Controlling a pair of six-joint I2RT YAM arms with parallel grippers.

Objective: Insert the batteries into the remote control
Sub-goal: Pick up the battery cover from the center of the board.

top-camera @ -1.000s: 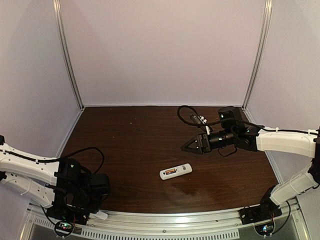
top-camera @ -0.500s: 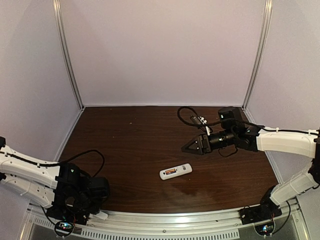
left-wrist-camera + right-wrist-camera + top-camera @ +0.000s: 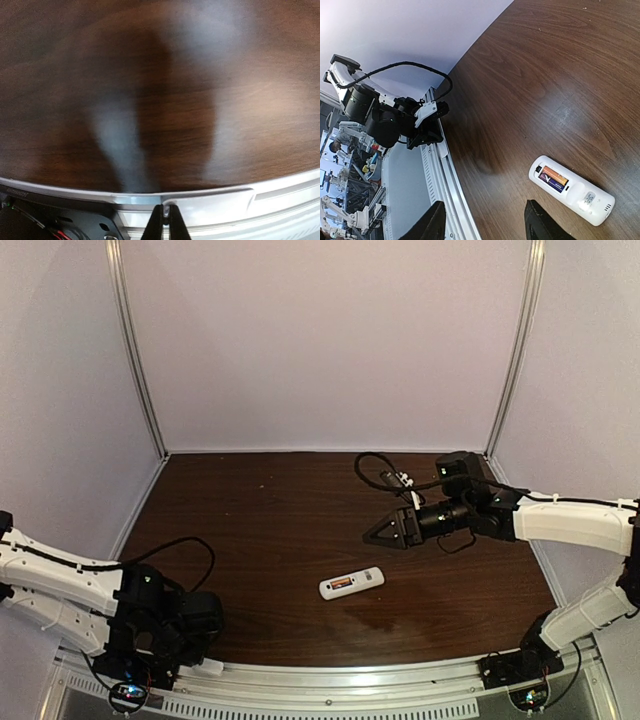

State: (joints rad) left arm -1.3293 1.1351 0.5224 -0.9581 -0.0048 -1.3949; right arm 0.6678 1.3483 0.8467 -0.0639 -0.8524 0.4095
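Remote control (image 3: 351, 583) lies back-up, long axis roughly left-right, batteries (image 3: 552, 179) leftward.

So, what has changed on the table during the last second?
Only the left arm moved. Its forearm sank a little toward the near edge and its hand shifted slightly to the right, shut on the white battery cover. Nothing was let go. The right hand hangs open as before. The remote lies in the same place, with the batteries in its bay.
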